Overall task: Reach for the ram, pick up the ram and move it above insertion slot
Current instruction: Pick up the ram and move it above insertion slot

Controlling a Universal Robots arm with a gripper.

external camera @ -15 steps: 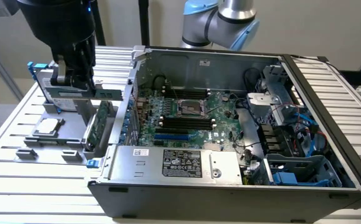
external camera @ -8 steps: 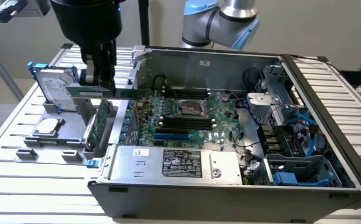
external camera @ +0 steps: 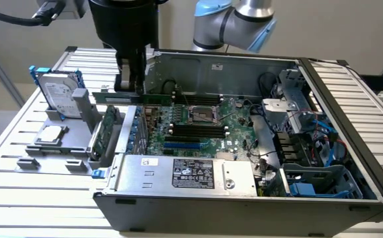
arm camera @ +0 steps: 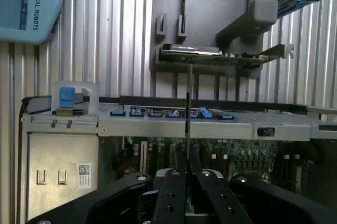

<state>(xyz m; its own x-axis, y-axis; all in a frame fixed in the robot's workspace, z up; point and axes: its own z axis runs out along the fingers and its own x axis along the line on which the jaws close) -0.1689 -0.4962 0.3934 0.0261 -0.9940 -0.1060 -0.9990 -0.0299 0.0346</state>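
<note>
My arm coming straight down from above, black hand point(external camera: 130, 82) pointing at case's back-left edge. Hand clamped narrow on long thin dark-green ram stick point(external camera: 122, 97), lifted clear, hanging over edge of open grey computer case point(external camera: 244, 198). Ram on edge, long axis horizontal, running toward exterior view's right. Blue arm cover point(arm camera: 26, 2) reads "UNIVERSAL ROBOTS".

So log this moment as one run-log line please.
claw: shut on ram | ram: lifted, held edge-on | position: over case edge, near motherboard
</note>
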